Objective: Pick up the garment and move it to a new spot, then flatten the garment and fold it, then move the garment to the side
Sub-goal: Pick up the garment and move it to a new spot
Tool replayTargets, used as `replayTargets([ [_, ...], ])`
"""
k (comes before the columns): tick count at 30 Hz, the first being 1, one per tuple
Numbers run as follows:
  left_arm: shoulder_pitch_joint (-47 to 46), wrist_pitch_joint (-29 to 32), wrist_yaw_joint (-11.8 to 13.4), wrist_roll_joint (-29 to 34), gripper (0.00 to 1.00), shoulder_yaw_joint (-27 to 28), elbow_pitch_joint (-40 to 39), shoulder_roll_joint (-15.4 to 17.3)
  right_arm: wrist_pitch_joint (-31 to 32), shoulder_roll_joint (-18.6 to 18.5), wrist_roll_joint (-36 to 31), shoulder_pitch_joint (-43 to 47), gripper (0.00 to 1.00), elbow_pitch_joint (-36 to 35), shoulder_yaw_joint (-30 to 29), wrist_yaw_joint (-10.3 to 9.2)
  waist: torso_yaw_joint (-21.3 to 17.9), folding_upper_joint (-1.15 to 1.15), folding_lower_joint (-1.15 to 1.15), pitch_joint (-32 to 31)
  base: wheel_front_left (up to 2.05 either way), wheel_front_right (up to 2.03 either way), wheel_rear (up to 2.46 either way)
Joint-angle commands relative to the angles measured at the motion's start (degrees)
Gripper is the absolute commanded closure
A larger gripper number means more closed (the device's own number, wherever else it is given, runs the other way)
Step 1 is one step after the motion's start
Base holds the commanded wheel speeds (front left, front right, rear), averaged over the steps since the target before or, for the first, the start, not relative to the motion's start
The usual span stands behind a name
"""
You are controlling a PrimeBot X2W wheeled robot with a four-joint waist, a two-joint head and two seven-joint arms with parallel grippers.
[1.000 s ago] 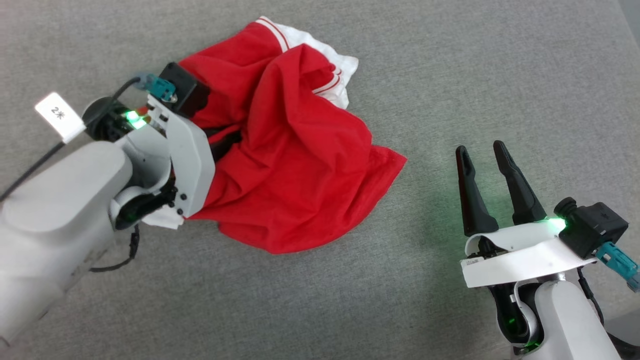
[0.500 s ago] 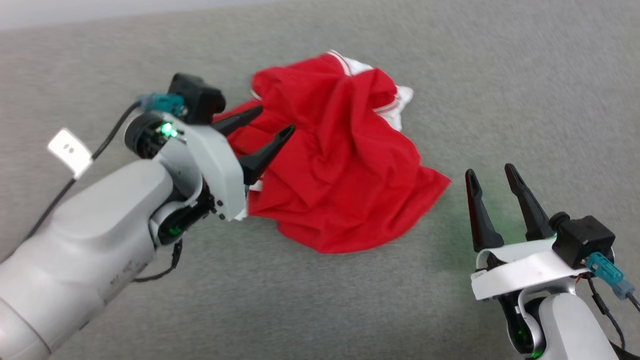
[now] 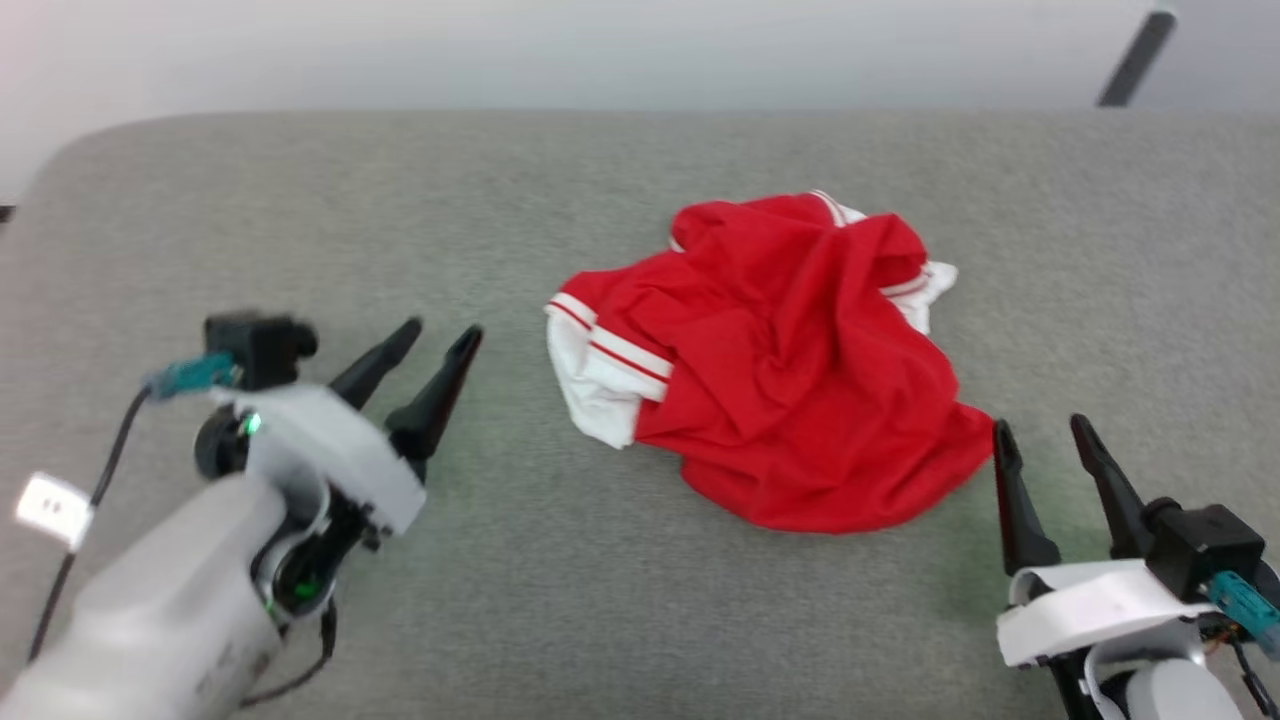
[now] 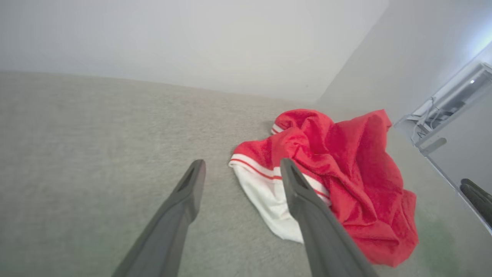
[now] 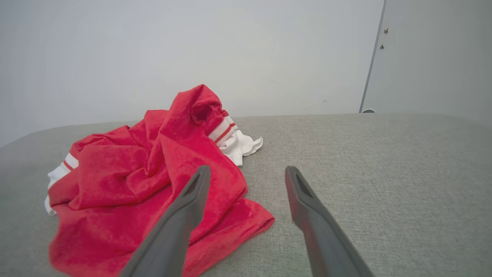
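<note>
a crumpled red garment lies in a loose heap on a grey fabric surface, a little to the 3 o'clock side of the middle of the head view. nothing holds it. a white cuff with thin red stripes spills out at the heap's 9 o'clock edge, and a second white cuff shows at its 2 o'clock edge.

the left gripper sits at 8 o'clock in the head view, its two dark fingers spread wide and empty, pointing toward 1 o'clock. it is apart from the garment, with bare grey surface between its tips and the near cuff. in the left wrist view the cuff lies just past the right-hand finger.

the right gripper sits at 4 o'clock, jaws also wide and empty, fingers pointing to 12 o'clock. its inner fingertip is just beside the garment's 4 o'clock hem; whether they touch cannot be told. a pale wall runs behind the surface at 12 o'clock.
</note>
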Motion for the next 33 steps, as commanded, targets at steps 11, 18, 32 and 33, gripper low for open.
replayTargets([
  [11, 21.2, 0.0, 0.1, 18.0, 0.00, 26.8, -4.2, -4.1, 1.5, -1.5, 0.4, 6.0, 0.00, -3.1, -4.4, 0.00, 4.7, 0.00, 0.00, -3.7, 0.00, 0.00, 0.00],
  [18, 31.3, 0.0, 0.3, 31.2, 0.00, 39.7, -9.7, -8.0, 2.3, -1.9, 0.9, 9.3, 0.00, -5.3, -6.3, 0.00, 4.2, 0.00, 0.00, -5.4, 0.00, 0.00, 0.00],
  [32, 43.1, 0.0, 0.0, 46.3, 0.00, 52.1, -19.0, -13.6, 3.5, -1.2, 1.7, 12.3, 0.00, -9.3, -7.0, 0.00, 2.0, 0.00, 0.00, -8.3, 0.00, 0.00, 0.00],
  [33, 43.6, 0.0, 0.0, 46.5, 0.00, 52.1, -18.9, -13.9, 3.6, -1.1, 1.7, 12.4, 0.00, -9.3, -7.0, 0.00, 2.0, 0.00, 0.00, -8.4, 0.00, 0.00, 0.00],
])
